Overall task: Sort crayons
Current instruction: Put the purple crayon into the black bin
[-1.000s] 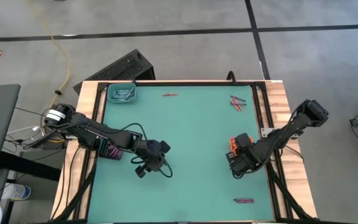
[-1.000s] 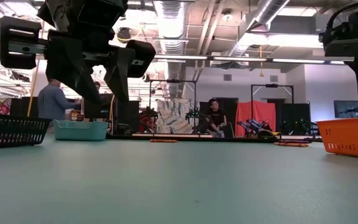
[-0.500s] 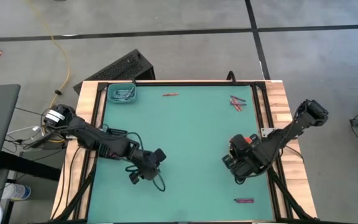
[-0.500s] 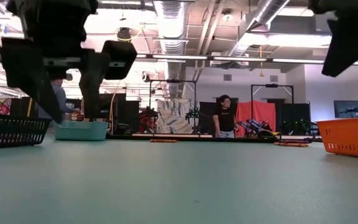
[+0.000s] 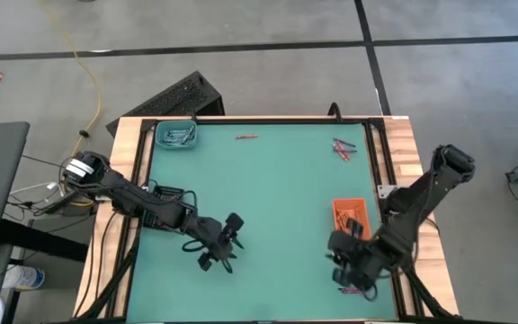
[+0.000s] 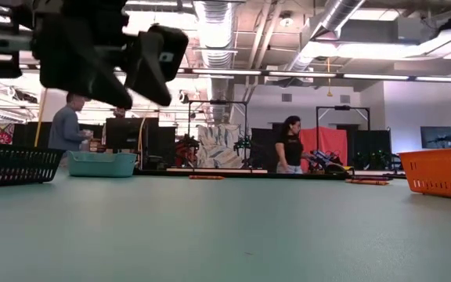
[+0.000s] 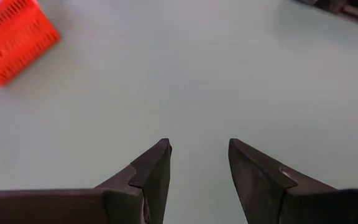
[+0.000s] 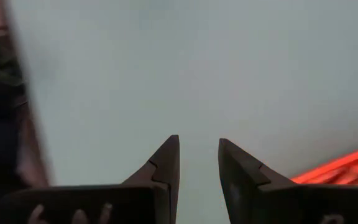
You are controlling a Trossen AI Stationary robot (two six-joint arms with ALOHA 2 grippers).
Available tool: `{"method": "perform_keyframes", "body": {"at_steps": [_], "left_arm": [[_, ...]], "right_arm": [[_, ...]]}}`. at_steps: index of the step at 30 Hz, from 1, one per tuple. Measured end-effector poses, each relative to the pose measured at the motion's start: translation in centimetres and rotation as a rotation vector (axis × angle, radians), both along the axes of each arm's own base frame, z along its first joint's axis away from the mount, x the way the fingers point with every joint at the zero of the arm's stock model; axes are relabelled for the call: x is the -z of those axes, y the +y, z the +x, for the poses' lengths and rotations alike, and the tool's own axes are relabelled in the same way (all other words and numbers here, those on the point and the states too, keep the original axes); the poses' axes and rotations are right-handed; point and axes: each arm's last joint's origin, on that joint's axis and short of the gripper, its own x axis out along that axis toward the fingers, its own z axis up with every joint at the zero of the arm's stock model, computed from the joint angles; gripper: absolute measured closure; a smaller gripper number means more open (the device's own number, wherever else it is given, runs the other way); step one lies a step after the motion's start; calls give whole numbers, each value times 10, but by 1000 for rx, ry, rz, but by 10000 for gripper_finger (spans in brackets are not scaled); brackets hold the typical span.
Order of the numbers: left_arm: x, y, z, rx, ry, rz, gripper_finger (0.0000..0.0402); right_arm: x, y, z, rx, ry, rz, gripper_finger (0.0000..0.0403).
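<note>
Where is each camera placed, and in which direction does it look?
High: overhead, straight down; both arms, left hand, right hand.
Low: table height, across to the room; one arm above.
Left wrist: over the mat; own open fingers.
Right wrist: over the mat; own open fingers.
Shared: orange tray in high, low, left wrist.

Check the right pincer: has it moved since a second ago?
Yes. In the high view the right pincer has gone from over the orange tray toward the table's near edge, now by the crayon lying there, jaws open and empty.
</note>
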Motion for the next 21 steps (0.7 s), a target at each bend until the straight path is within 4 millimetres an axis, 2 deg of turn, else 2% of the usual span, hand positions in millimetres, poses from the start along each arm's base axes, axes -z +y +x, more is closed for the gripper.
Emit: {"method": "perform_keyframes", "body": {"at_steps": [5,12,17,21], "left_arm": [[-6,-1,4,5,-71,-20,251],[-10,-3,5,7,-104,-64,251],[-10,-3,5,-18,-87,-103,251],[-10,-2,6,-46,-74,-135,251]], "right_arm": [[6,29,-17,-45,9,105,301],[50,63,-30,-118,269,123,301],[76,74,-33,-171,430,104,301],[84,76,-36,-206,500,96,301]]}}
